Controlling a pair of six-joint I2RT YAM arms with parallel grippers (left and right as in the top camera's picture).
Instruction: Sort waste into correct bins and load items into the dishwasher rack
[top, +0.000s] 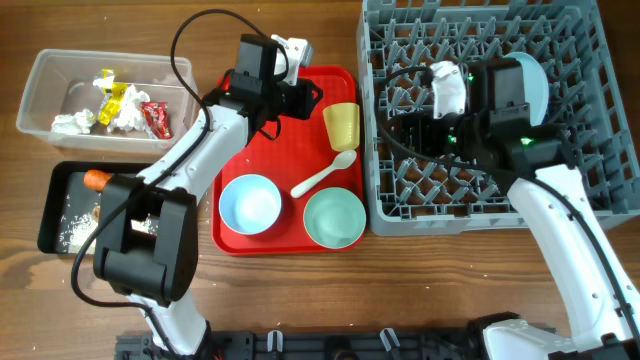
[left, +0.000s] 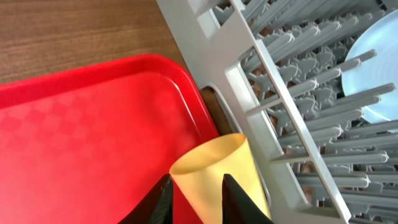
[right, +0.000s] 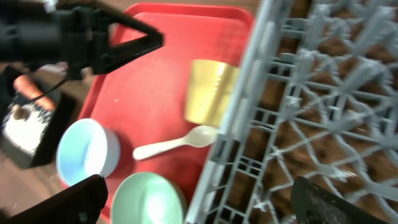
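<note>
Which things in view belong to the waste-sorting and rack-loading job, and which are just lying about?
Belonging to the job: plate, blue bowl, green bowl, yellow cup, spoon, grey rack, clear tub, black tray, wrappers, tissue, carrot, rice.

Just lying about: red serving tray, wooden table.

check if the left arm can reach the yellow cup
Probably yes: the left gripper hovers just short of the yellow cup, nothing between them, though its jaws look too narrow for it.

Robotics lab bench, wooden table (top: 330, 295), dishwasher rack (top: 368, 120) staged on it
</note>
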